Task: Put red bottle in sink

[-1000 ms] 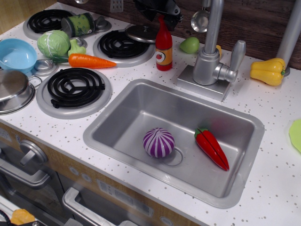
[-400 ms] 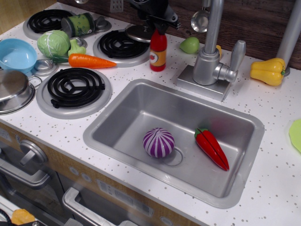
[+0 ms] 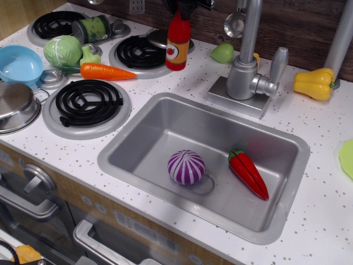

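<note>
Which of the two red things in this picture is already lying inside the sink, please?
The red chili pepper with the green stem; it lies on the sink floor beside the purple onion. The red bottle is upright over the stove.

burners point(image 3: 90, 102): 3 | red bottle point(image 3: 177, 43): 1 | sink point(image 3: 138, 135): 1 | carrot point(image 3: 105, 72): 1 | cabbage point(image 3: 63, 51): 1 | purple onion point(image 3: 186, 167): 1 | chili pepper point(image 3: 249, 174): 1 | yellow pepper point(image 3: 314, 84): 1 | blue bowl point(image 3: 19, 64): 1 | steel pot point(image 3: 16, 106): 1

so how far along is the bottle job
Done: the gripper is on the bottle's cap, apparently shut. In hand: the bottle hangs tilted over the rear burner, apparently lifted. Left: carry it over the sink, which holds only the onion and chili, and release.
</note>
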You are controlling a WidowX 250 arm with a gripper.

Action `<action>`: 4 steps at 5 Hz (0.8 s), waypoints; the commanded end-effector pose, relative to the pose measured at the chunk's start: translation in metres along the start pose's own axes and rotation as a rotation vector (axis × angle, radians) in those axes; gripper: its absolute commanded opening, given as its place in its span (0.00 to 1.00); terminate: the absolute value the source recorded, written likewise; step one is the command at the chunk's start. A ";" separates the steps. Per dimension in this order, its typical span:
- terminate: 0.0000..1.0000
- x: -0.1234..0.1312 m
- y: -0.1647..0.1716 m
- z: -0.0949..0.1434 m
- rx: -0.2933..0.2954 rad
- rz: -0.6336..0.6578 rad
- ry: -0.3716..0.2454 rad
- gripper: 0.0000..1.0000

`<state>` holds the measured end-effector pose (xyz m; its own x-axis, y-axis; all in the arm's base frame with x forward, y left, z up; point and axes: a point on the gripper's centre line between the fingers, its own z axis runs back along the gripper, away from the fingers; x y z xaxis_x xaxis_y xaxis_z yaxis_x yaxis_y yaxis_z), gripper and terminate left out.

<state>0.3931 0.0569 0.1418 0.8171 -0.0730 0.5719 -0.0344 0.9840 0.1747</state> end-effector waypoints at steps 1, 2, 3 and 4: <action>0.00 -0.017 -0.016 0.030 0.000 0.100 -0.016 0.00; 0.00 -0.043 -0.029 0.032 0.007 0.146 0.019 0.00; 0.00 -0.062 -0.021 0.017 -0.018 0.143 0.007 0.00; 0.00 -0.066 -0.020 -0.005 -0.064 0.134 -0.037 0.00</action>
<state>0.3457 0.0378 0.0757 0.8002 0.0614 0.5965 -0.0791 0.9969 0.0035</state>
